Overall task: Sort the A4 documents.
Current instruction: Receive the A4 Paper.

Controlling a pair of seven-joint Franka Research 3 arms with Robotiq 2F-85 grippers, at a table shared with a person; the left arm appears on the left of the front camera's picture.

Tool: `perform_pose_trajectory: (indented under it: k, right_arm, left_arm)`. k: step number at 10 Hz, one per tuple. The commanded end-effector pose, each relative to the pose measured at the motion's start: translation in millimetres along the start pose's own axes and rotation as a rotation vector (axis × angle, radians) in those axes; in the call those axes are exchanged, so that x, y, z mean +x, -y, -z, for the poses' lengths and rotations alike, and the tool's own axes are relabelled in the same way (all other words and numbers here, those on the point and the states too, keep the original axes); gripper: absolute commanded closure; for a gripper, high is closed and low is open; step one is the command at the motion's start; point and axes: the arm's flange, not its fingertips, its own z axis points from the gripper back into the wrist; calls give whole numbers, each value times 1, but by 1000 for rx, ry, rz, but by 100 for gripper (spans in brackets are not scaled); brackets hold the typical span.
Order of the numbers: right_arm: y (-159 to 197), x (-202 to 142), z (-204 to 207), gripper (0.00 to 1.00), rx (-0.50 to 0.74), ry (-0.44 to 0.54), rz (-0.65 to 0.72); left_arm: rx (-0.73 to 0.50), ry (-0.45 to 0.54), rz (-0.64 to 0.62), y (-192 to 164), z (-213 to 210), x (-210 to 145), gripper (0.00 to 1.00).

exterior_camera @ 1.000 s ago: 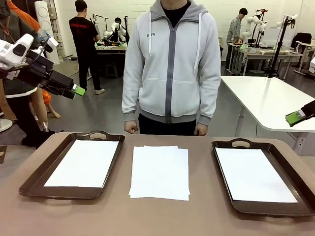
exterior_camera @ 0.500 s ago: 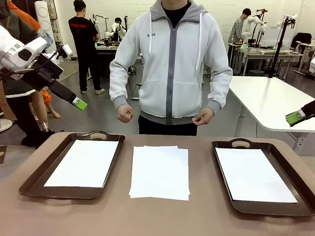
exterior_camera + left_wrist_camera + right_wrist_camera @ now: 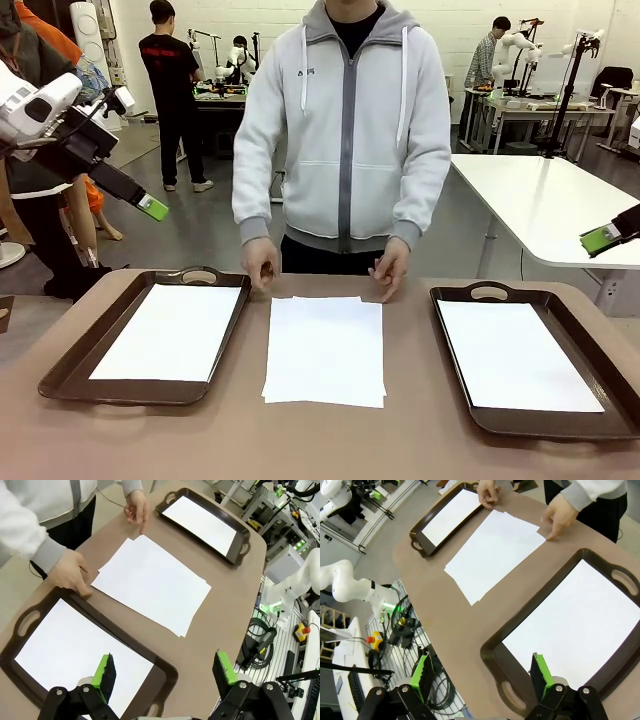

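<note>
White blank A4 paper sheets (image 3: 324,350) stacked on brown desk (image 3: 400,440); left hand (image 3: 164,670) and right hand (image 3: 481,675) wide, empty; hoodie logo (image 3: 300,71) illegible.

No legible text. Chest mark (image 3: 303,72) on grey hoodie (image 3: 345,150) too small to read; red print (image 3: 160,48) on bystander's black T-shirt (image 3: 170,75) blurred; A4 documents (image 3: 325,350) blank.

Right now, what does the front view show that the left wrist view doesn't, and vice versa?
Front view: the left claw raised at the far left, the right claw at the right edge, a white side table behind. Left wrist view: green pads spread wide above the left tray, and a red stop button. Both: left tray and right tray, a white sheet in each, the loose A4 stack between them, the person's hands at its far edge.
</note>
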Motion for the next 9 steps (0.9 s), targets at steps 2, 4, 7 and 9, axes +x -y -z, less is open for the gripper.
perform_pose_trajectory:
  k: [2, 4, 7, 9]
  right_arm:
    - [1, 0, 1, 0, 9, 4, -5]
    - [1, 0, 1, 0, 9, 4, -5]
    - [1, 0, 1, 0, 9, 4, -5]
    - [1, 0, 1, 0, 9, 4, -5]
  left_arm:
    - [0, 0, 0, 0, 0, 0, 0]
    - [0, 0, 0, 0, 0, 0, 0]
    - [0, 0, 0, 0, 0, 0, 0]
    - [0, 0, 0, 0, 0, 0, 0]
